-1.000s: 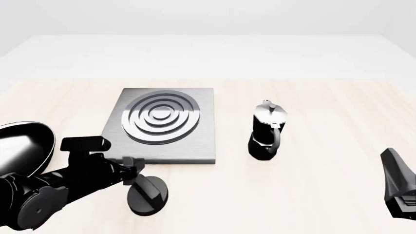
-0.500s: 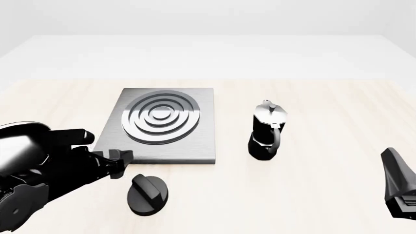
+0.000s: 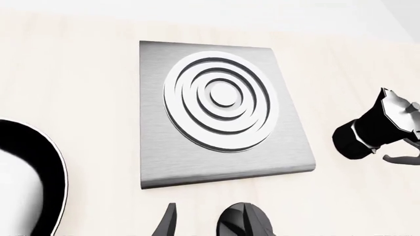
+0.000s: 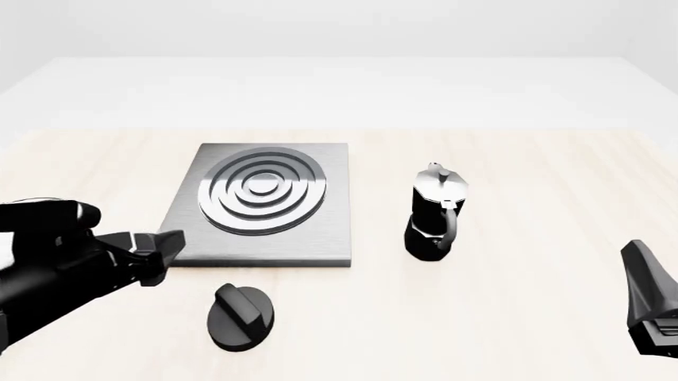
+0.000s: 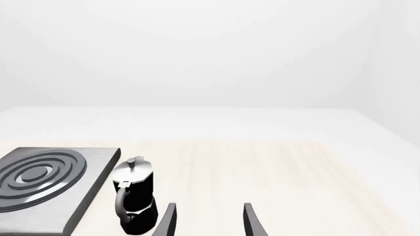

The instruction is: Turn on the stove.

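Note:
The stove [image 4: 260, 202] is a flat grey metal slab with raised silver rings, left of the table's middle; it also shows in the left wrist view [image 3: 220, 110]. Its round black ridged knob [image 4: 241, 317] lies on the table in front of it and shows at the edge of the left wrist view [image 3: 244, 225]. My left gripper [image 4: 161, 250] is open and empty, to the left of the knob and apart from it. One of its fingers [image 3: 168, 223] shows beside the knob. My right gripper [image 5: 208, 219] is open and empty, at the front right [image 4: 649, 305].
A black-and-silver moka pot [image 4: 434, 214] stands upright to the right of the stove, also seen in the right wrist view [image 5: 135, 199]. A glossy black frying pan [image 3: 29, 182] lies left of the stove, mostly behind my left arm in the front view.
My left gripper has come off the knob and moved away to the left. The knob stays where it was. The right arm has not moved.

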`<action>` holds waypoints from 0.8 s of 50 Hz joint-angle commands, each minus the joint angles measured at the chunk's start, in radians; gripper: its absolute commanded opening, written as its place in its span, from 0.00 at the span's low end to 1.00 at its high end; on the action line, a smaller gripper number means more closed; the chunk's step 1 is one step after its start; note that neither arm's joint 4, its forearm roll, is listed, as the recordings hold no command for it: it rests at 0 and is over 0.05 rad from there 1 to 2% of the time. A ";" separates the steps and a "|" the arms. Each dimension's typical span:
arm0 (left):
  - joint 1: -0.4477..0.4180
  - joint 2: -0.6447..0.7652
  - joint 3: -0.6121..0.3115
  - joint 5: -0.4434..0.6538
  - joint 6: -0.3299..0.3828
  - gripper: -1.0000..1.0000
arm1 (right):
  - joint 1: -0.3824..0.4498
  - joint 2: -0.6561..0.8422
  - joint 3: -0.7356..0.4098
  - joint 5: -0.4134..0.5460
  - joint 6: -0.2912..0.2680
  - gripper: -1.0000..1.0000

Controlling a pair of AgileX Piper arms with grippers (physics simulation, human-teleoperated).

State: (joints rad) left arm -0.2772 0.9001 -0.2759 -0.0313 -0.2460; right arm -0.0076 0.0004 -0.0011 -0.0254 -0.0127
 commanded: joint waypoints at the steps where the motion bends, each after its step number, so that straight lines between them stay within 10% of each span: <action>1: 0.007 -0.142 -0.001 0.097 0.004 1.00 | 0.001 0.000 0.000 -0.001 0.000 1.00; 22: 0.082 -0.573 0.076 0.341 0.090 1.00 | 0.005 0.000 -0.001 0.005 0.003 1.00; 40: 0.125 -0.900 0.131 0.535 0.016 1.00 | 0.007 0.001 -0.001 0.016 -0.001 1.00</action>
State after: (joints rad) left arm -0.1918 0.1530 -0.1630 0.4265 -0.2182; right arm -0.0020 0.0009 -0.0016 -0.0134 -0.0120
